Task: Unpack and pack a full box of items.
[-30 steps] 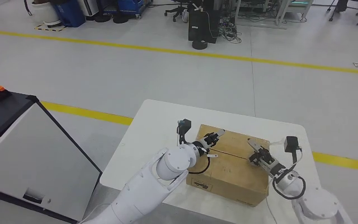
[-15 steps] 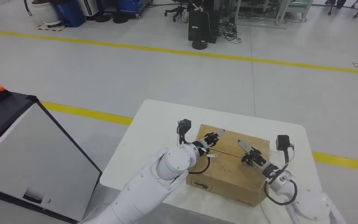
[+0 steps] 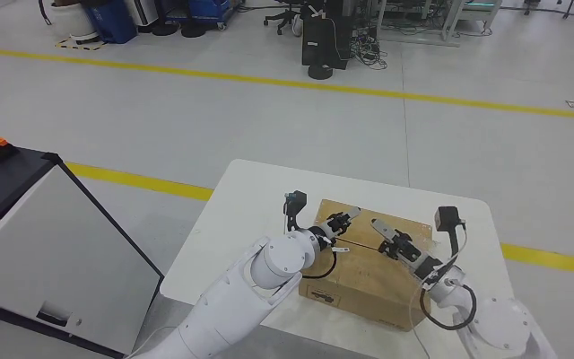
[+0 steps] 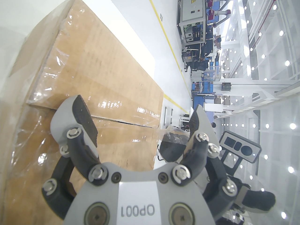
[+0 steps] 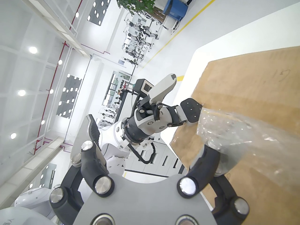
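Brown cardboard box [image 3: 363,278], flaps shut under clear tape, sits on white table [image 3: 242,202]. Centre seam [image 4: 121,121] runs lengthwise across box top, one gripper twd the other. Left gripper [image 3: 346,218] over box's left part, jaws wide, nothing held. Right gripper [image 3: 387,237] over box's middle, jaws spread, one finger against crinkled tape, gripping nothing. R looks nearer the loose film.

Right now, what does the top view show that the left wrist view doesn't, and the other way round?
The top view adds the white table's full rounded outline and the white cabinet beside it. The left wrist view adds glossy clear tape on the cardboard box and its flap seam up close. Both share the cardboard box and the open left gripper at its top.
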Controlling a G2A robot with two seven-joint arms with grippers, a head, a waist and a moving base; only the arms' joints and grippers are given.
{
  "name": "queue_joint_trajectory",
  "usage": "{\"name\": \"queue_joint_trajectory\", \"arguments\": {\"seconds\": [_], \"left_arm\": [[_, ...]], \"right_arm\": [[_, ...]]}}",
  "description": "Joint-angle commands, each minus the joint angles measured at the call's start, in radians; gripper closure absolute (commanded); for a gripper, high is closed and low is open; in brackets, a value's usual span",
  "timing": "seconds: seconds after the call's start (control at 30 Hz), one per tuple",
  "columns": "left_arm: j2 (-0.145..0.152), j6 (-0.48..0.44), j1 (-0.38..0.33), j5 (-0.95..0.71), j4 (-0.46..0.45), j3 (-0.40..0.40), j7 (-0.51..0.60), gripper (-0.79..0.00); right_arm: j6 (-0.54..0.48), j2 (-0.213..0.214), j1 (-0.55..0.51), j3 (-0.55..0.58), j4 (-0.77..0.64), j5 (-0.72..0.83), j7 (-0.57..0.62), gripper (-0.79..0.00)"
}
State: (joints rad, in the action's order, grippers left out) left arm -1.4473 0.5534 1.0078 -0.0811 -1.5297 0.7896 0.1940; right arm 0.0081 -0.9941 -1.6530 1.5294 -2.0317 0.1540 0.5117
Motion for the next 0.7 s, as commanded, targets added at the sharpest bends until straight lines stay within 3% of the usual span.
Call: {"name": "queue_joint_trajectory", "arguments": {"seconds": [0.0,0.37,0.67], "left_arm": [[0.000,0.000,0.000,0.000,0.000,0.000,0.000,-0.785],[0.000,0.000,0.000,0.000,0.000,0.000,0.000,-0.785],[0.000,0.000,0.000,0.000,0.000,0.000,0.000,-0.785]], "right_arm": [[0.020,-0.001,0.014,-0.004,-0.009,0.004,0.011,-0.785],[0.155,-0.004,0.112,-0.042,-0.018,0.035,0.084,-0.785],[0.193,-0.009,0.156,-0.039,-0.006,0.145,0.118,-0.785]]}}
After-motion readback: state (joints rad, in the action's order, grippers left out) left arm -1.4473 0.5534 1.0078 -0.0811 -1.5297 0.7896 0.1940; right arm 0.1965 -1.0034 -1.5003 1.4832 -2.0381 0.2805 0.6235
